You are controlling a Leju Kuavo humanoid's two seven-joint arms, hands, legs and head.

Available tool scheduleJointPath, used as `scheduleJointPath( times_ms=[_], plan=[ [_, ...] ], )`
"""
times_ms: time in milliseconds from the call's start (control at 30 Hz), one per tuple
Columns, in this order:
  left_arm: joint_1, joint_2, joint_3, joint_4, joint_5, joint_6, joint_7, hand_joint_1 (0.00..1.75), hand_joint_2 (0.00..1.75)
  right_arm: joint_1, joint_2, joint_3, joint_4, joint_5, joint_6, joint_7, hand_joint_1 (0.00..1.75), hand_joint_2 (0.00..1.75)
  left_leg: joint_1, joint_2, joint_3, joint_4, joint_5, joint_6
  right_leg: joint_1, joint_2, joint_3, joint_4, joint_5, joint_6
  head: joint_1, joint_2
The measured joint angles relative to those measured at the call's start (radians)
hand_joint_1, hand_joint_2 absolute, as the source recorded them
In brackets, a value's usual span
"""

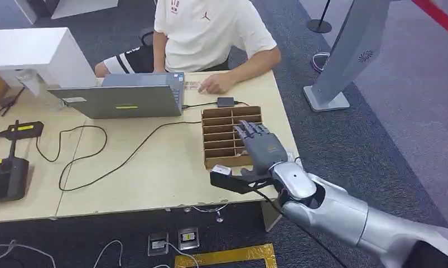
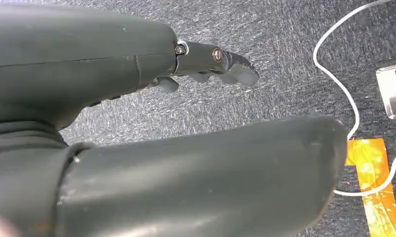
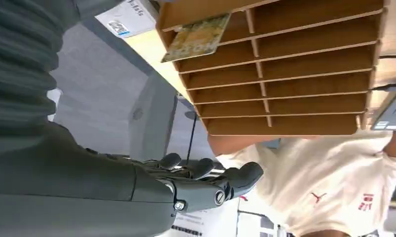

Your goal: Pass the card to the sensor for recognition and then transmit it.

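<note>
On the far left of the pale wooden bench [image 1: 154,173], well left of the brown cardboard slotted rack [image 1: 221,120], sit a black device with a yellow label [image 1: 6,177] and a black handheld unit [image 1: 20,130]. Nearer the rack stands an open grey laptop [image 1: 124,99], and black cables [image 1: 99,162] trail from it across the bench toward the rack. Behind the laptop and the rack sits a person in a white T-shirt [image 1: 205,28], one hand [image 1: 213,84] resting on the bench just behind the rack, beside a small black adapter [image 1: 226,102].

My left hand [image 2: 136,148] hangs over grey carpet near a white cable [image 2: 343,98] and yellow floor tape [image 2: 373,187]; its fingers [image 2: 225,64] are extended and apart, holding nothing.

My right hand [image 1: 260,148] hovers over the near right part of the rack, fingers [image 3: 210,173] loosely spread and empty, as my right wrist view confirms. There a patterned yellow-green card [image 3: 198,37] stands tilted in a slot at the near end of the rack, apart from my fingers. A small white labelled box [image 3: 129,17] lies just beside the rack's near end.
</note>
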Motion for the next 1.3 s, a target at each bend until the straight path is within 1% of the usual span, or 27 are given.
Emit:
scheduleJointPath(
  times_ms=[167,433,633,767,1033,1300],
  plan=[
    [0.002,0.000,0.002,0.000,0.000,0.000,-0.003,0.00,0.00,-0.018,0.045,0.025,0.063,0.013,-0.018,0.005,0.00,1.75,0.000,0.000,0.000,0.000,0.000,0.000,0.000,0.000,0.000,0.000,0.000,0.000,0.000,0.000],
    [0.007,-0.003,0.002,0.000,0.000,0.000,-0.003,0.00,0.00,-0.024,0.086,0.048,0.161,0.004,-0.018,0.016,0.00,1.75,0.000,0.000,0.000,0.000,0.000,0.000,0.000,0.000,0.000,0.000,0.000,0.000,0.000,0.000],
    [0.011,-0.003,0.003,0.000,0.000,0.000,-0.003,0.00,0.00,-0.023,0.093,0.048,0.215,-0.016,-0.024,0.052,0.00,1.75,0.000,0.000,0.000,0.000,0.000,0.000,0.000,0.000,0.000,0.000,0.000,0.000,0.000,0.000],
    [0.011,-0.003,0.002,0.000,0.000,0.000,-0.003,0.00,0.00,-0.022,0.092,0.047,0.238,-0.024,-0.029,0.063,0.00,1.75,0.000,0.000,0.000,0.000,0.000,0.000,0.000,0.000,0.000,0.000,0.000,0.000,0.000,0.000],
    [0.011,-0.003,0.002,0.000,0.000,0.000,-0.002,0.00,0.00,-0.014,0.091,0.047,0.253,-0.025,-0.031,0.074,0.00,1.75,0.000,0.000,0.001,0.000,0.000,0.000,0.000,0.000,0.000,0.000,0.000,0.000,0.000,0.000],
    [0.011,-0.003,0.002,0.000,0.000,0.000,0.012,0.00,0.00,-0.009,0.092,0.047,0.262,-0.023,-0.034,0.070,0.00,1.75,0.000,0.000,0.001,0.000,0.000,0.000,0.000,0.000,0.000,0.000,0.000,0.000,0.000,0.000]
  ],
)
